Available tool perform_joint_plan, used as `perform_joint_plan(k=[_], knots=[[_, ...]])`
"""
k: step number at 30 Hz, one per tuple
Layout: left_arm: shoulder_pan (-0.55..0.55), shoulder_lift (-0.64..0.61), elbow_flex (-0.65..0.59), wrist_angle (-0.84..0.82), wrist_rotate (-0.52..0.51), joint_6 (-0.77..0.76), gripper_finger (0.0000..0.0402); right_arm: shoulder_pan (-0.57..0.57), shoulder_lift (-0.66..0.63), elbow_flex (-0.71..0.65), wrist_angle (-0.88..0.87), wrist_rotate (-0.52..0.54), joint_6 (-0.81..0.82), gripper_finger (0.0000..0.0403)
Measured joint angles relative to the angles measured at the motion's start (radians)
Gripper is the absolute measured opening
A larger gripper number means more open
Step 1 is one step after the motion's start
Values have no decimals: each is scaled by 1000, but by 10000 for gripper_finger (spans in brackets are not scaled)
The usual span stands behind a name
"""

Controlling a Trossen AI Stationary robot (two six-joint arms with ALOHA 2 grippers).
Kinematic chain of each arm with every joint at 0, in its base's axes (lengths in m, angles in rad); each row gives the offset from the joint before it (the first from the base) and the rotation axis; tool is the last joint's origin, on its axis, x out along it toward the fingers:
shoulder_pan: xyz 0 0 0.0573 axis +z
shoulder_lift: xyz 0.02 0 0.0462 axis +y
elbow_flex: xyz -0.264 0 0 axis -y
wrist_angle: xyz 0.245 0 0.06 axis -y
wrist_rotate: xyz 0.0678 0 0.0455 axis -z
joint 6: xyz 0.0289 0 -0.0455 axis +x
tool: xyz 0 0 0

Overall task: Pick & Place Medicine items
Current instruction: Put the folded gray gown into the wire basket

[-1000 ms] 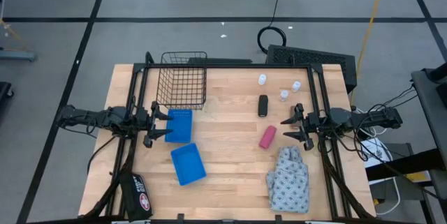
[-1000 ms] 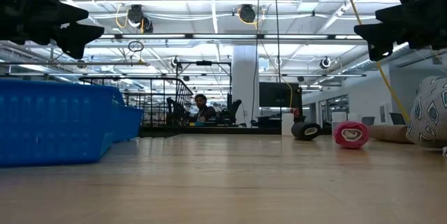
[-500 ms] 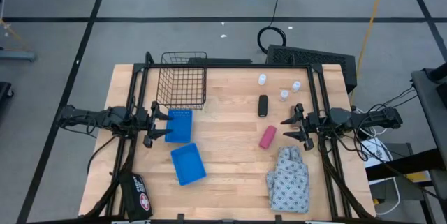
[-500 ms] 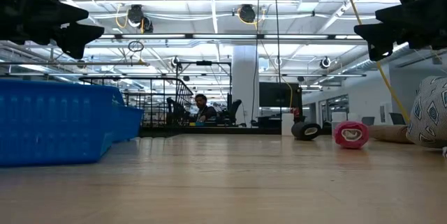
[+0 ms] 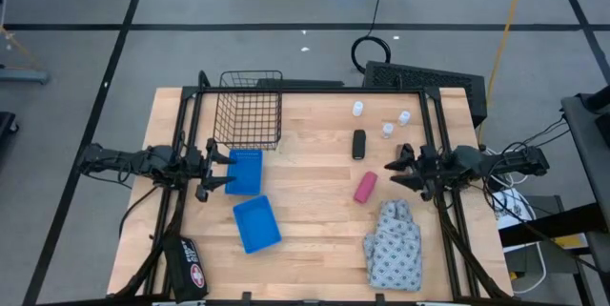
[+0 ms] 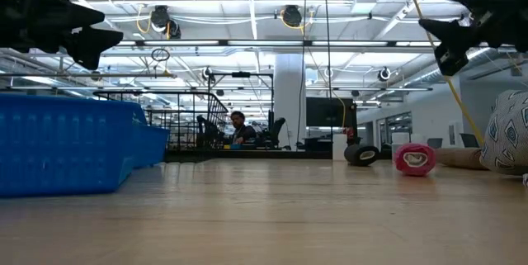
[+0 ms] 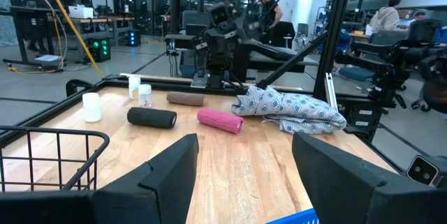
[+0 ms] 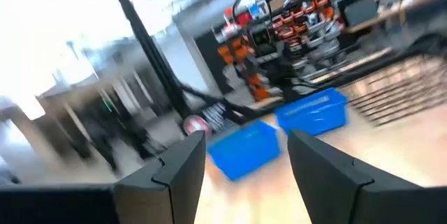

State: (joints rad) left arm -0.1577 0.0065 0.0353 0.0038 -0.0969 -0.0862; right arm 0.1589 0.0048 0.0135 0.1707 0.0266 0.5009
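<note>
Three small white bottles (image 5: 357,109), (image 5: 404,117), (image 5: 388,131) stand on the far right part of the table. A black oblong container (image 5: 358,144) lies near them, and a pink tube (image 5: 365,188) lies on its side nearer the front. In the left wrist view the pink tube (image 7: 220,120) and the black container (image 7: 151,117) lie side by side. My right gripper (image 5: 393,173) is open, above the table just right of the pink tube. My left gripper (image 5: 229,170) is open over a blue tray at the left.
A wire basket (image 5: 250,115) stands at the far left-centre. Two blue trays (image 5: 244,171), (image 5: 256,223) lie by the left gripper. A grey patterned cloth bundle (image 5: 395,247) lies at the near right. A black-and-red pouch (image 5: 188,263) sits at the near left edge. Bare wood lies mid-table.
My right gripper has turned about its wrist and risen slightly, staying open beside the pink tube. Its wrist view is blurred by the motion. The medicine items have not moved.
</note>
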Motion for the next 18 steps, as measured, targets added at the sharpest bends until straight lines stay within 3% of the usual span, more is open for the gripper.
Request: perform_joint_plan(k=[5, 10, 14, 18], knots=[[0, 0, 0, 0, 0, 0, 241, 0, 0, 0, 163, -1, 151, 196], [0, 0, 0, 0, 0, 0, 241, 0, 0, 0, 311, 4, 140, 196], [0, 0, 0, 0, 0, 0, 241, -1, 0, 0, 376, 119, 14, 196], [0, 0, 0, 0, 0, 0, 241, 13, 28, 0, 470, -9, -37, 196]])
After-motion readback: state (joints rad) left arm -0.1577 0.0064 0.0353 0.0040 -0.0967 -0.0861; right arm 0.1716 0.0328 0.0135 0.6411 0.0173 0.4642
